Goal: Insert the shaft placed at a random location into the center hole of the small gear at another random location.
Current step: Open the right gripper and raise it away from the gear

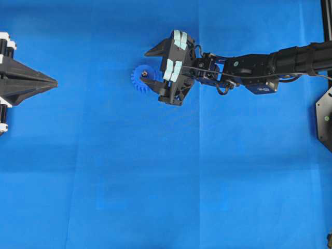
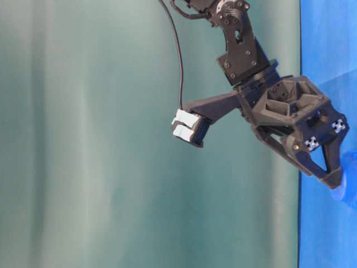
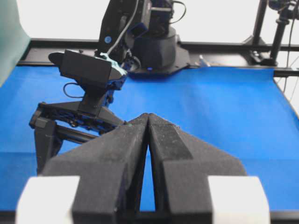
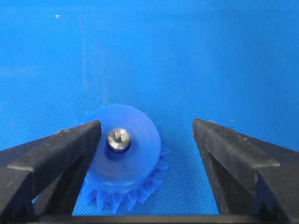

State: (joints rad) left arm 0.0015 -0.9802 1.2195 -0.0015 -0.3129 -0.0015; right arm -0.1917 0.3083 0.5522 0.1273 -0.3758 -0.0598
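The small gear (image 4: 126,158), a bright-blue toothed wheel, lies flat on the blue cloth (image 1: 155,171). The shaft (image 4: 118,139), a short silvery pin, stands upright in its hub and fills the center hole, which is hidden. My right gripper (image 4: 145,126) is open around the gear, its left finger close against the gear's rim and its right finger well apart. From overhead the gear (image 1: 139,79) and shaft (image 1: 144,74) show at the tips of the right gripper (image 1: 153,76). My left gripper (image 1: 52,81) rests at the far left, shut and empty; its wrist view shows the left gripper (image 3: 148,116) with its tips together.
The right arm (image 1: 259,67) reaches in from the right edge above the cloth. A black base plate (image 1: 324,116) sits at the right edge. In the left wrist view the right arm's gripper body (image 3: 88,70) stands ahead, with dark rails (image 3: 224,46) behind the cloth.
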